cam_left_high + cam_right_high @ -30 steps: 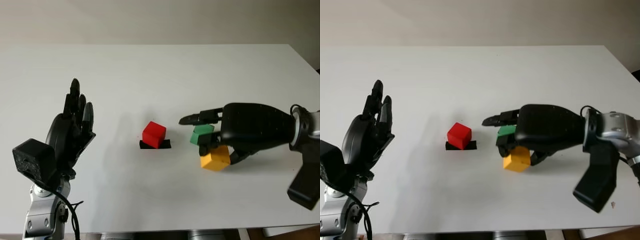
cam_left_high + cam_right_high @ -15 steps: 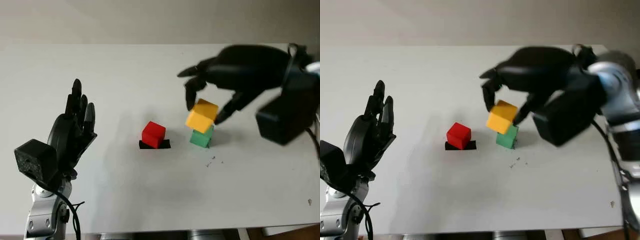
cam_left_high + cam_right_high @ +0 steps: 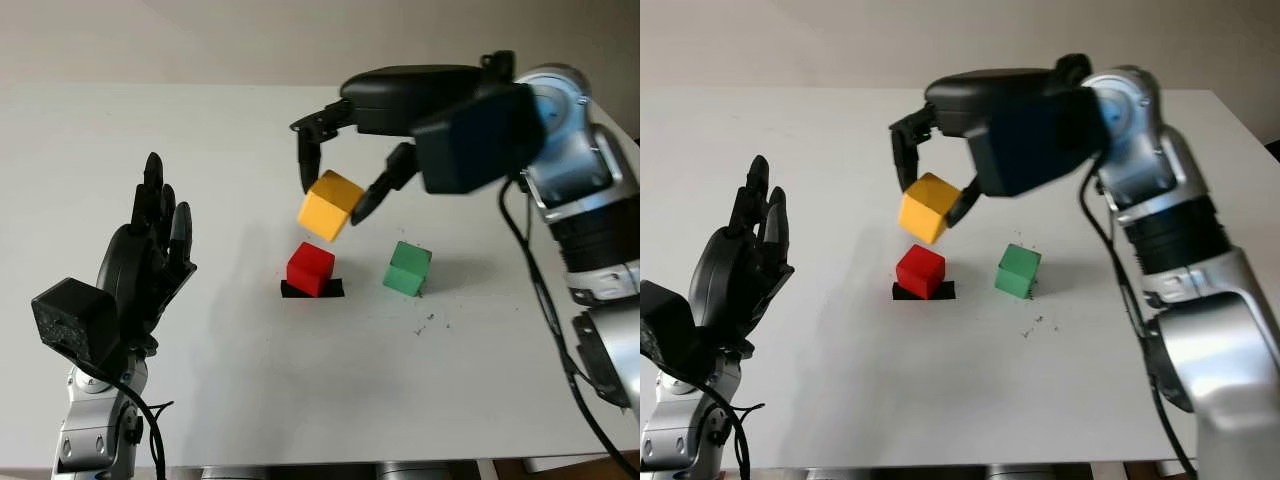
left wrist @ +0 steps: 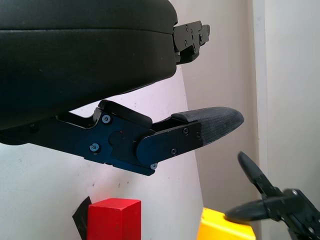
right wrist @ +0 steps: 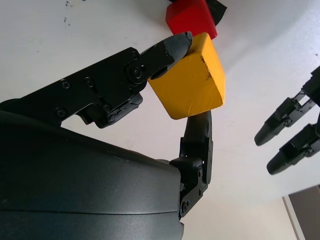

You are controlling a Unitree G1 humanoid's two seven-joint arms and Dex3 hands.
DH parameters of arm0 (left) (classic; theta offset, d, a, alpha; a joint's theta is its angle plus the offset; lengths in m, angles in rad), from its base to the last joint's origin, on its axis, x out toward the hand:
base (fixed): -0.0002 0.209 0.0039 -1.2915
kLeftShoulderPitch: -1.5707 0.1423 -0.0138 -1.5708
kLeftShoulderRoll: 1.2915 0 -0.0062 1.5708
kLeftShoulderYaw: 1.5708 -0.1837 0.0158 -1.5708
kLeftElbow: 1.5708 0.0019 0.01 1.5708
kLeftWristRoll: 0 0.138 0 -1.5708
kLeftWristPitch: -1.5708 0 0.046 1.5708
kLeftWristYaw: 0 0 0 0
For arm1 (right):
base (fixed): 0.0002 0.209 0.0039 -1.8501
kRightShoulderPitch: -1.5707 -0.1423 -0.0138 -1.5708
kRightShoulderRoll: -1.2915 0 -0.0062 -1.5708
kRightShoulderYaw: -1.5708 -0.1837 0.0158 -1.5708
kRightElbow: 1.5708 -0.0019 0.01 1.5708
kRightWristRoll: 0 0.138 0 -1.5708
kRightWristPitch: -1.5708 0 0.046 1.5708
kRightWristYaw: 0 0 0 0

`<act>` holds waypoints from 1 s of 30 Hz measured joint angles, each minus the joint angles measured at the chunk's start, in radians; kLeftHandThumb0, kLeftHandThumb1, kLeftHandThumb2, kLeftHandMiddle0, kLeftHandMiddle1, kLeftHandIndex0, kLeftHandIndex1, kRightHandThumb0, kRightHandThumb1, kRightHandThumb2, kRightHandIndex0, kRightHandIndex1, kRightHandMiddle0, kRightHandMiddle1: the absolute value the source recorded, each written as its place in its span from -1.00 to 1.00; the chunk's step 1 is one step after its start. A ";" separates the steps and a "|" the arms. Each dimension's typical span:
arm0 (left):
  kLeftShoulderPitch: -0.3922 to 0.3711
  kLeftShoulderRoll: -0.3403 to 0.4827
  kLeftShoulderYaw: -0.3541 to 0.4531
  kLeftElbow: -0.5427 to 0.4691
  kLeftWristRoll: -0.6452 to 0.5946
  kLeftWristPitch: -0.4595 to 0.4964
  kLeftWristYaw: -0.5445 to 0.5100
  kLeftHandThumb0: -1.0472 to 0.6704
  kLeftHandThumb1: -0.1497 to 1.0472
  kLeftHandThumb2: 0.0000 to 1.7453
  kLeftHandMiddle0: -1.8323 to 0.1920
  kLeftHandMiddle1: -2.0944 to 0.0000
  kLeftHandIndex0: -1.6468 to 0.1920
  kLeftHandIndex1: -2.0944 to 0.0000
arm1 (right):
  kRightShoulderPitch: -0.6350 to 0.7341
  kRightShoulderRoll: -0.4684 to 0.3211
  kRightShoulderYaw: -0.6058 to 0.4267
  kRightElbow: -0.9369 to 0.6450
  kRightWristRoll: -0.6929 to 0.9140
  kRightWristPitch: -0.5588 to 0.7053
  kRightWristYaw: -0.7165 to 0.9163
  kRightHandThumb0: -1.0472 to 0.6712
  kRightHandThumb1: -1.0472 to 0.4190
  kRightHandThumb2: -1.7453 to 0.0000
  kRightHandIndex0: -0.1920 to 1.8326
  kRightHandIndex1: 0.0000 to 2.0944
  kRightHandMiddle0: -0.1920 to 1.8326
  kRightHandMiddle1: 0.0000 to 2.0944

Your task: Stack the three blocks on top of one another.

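My right hand [image 3: 340,180] is shut on the yellow block [image 3: 329,205], holding it tilted in the air just above and slightly right of the red block [image 3: 309,268]. In the right wrist view the fingertips [image 5: 172,46] pinch the yellow block [image 5: 189,79] with the red block [image 5: 192,16] above it in the picture. The red block sits on a small black patch [image 3: 311,290] at the table's middle. A green block [image 3: 407,268] stands alone on the table to the right of the red one. My left hand [image 3: 150,255] is open, raised at the near left, away from the blocks.
The white table [image 3: 200,150] extends to a far edge against a pale wall. A few small dark specks [image 3: 430,320] lie in front of the green block. The right arm [image 3: 590,230] reaches in along the right side.
The right hand lifted the yellow block off the green block's side and carried it left, from over the green block to over the red block. The left hand stayed put.
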 measured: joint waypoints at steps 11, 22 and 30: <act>0.000 -0.003 -0.003 0.014 -0.003 -0.017 0.004 -0.66 1.00 -0.23 1.00 0.99 1.00 1.00 | -0.001 0.044 0.053 0.109 -0.075 -0.072 -0.053 -0.18 -0.88 0.93 -0.62 -0.96 -0.51 0.53; 0.000 -0.005 -0.010 0.013 -0.003 -0.023 0.013 -0.66 1.00 -0.23 1.00 0.99 1.00 0.99 | -0.004 0.068 0.094 0.178 -0.147 -0.132 -0.084 -0.19 -0.90 0.94 -0.65 -0.96 -0.55 0.57; 0.001 -0.005 -0.010 0.013 -0.005 -0.020 0.013 -0.63 1.00 -0.23 1.00 0.97 1.00 0.98 | -0.019 0.092 0.097 0.225 -0.149 -0.153 -0.100 -0.18 -0.90 0.94 -0.65 -0.96 -0.54 0.61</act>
